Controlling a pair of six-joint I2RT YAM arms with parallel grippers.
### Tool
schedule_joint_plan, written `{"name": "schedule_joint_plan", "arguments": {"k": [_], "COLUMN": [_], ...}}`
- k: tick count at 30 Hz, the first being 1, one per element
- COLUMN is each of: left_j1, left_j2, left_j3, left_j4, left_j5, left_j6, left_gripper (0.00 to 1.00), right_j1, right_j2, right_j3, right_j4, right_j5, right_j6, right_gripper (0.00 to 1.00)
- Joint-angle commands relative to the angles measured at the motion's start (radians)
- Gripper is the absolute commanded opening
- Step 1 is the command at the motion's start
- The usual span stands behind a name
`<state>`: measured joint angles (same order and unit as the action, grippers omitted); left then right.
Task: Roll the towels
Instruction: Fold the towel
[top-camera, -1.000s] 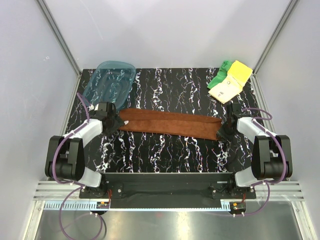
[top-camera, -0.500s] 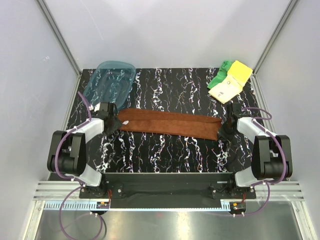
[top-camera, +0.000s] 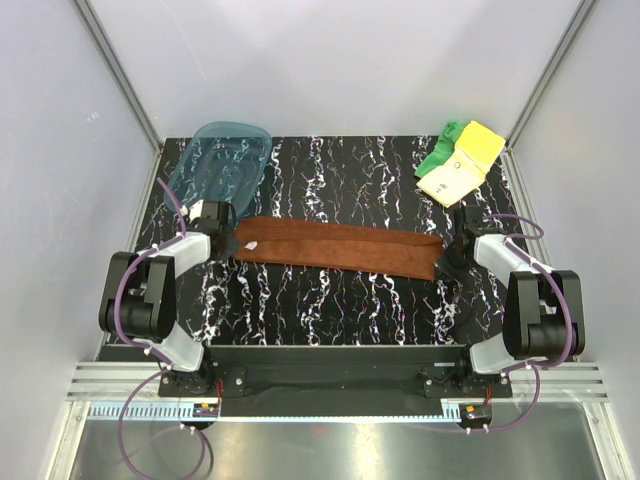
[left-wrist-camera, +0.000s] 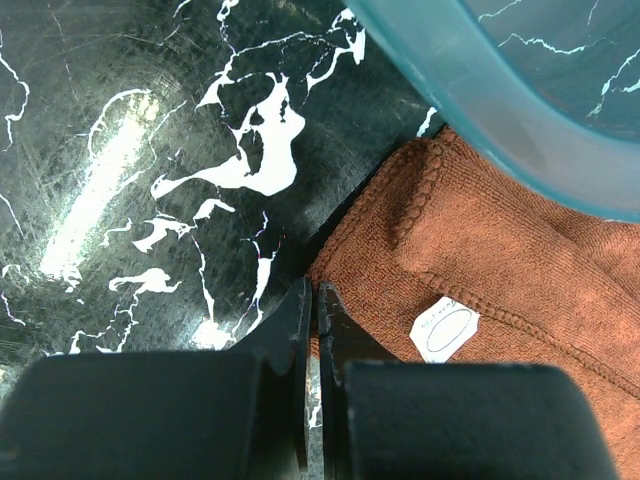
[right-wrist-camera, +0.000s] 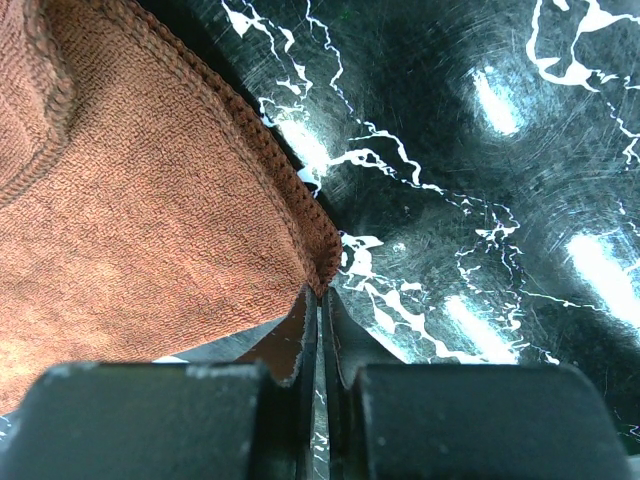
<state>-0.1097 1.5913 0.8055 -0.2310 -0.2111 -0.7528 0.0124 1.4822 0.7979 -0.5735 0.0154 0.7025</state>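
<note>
The rust-brown towel (top-camera: 340, 247) lies folded into a long strip across the middle of the table. My left gripper (top-camera: 228, 240) is at its left end, and in the left wrist view the gripper (left-wrist-camera: 312, 295) is shut, pinching the towel's (left-wrist-camera: 520, 270) near corner beside a white label (left-wrist-camera: 445, 328). My right gripper (top-camera: 452, 252) is at the strip's right end; in the right wrist view it (right-wrist-camera: 320, 295) is shut on the towel's (right-wrist-camera: 130, 200) hemmed corner. The pale yellow towel (top-camera: 455, 172) and the green towel (top-camera: 440, 150) lie bunched together at the back right.
A translucent teal tray (top-camera: 218, 165) sits at the back left, its rim (left-wrist-camera: 500, 80) overhanging the brown towel's left end. Grey walls with metal rails enclose the black marbled table (top-camera: 330, 300).
Both grippers have closed onto the ends of the brown towel. The left arm has drawn slightly back and to the left. The towel itself has hardly moved.
</note>
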Motion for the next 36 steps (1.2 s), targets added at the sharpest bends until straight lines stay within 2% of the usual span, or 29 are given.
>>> {"name": "schedule_joint_plan", "arguments": {"k": [1,5,16,23,29,36], "left_j1": [0.004,0.004,0.004,0.004,0.004,0.004], "left_j2": [0.029,-0.002,-0.281,-0.412,-0.393,-0.266], "left_j3": [0.009,-0.011,-0.016,0.115,0.251,0.417], "left_j4": [-0.011,-0.024,-0.215,-0.370,-0.439,-0.444], "left_j5": [-0.022,-0.011,0.006,-0.002,0.010,0.058], "left_j6": [0.010,0.018,0.023,0.036,0.055,0.063], "left_gripper": [0.00,0.00,0.00,0.00,0.00,0.00], "right_j1": [-0.006,-0.006,-0.006,-0.008,-0.006,-0.042], "right_j2": [-0.031,-0.054,-0.263,-0.319,-0.252,-0.122], "right_j3": [0.004,0.009,0.112,0.244,0.386,0.570], "right_j4": [-0.014,-0.026,-0.184,-0.275,-0.295,-0.310], "right_j5": [0.020,0.018,0.069,0.078,0.069,0.055], "right_j6": [-0.018,-0.021,-0.052,-0.072,-0.090,-0.112], "right_gripper": [0.00,0.00,0.00,0.00,0.00,0.00]}}
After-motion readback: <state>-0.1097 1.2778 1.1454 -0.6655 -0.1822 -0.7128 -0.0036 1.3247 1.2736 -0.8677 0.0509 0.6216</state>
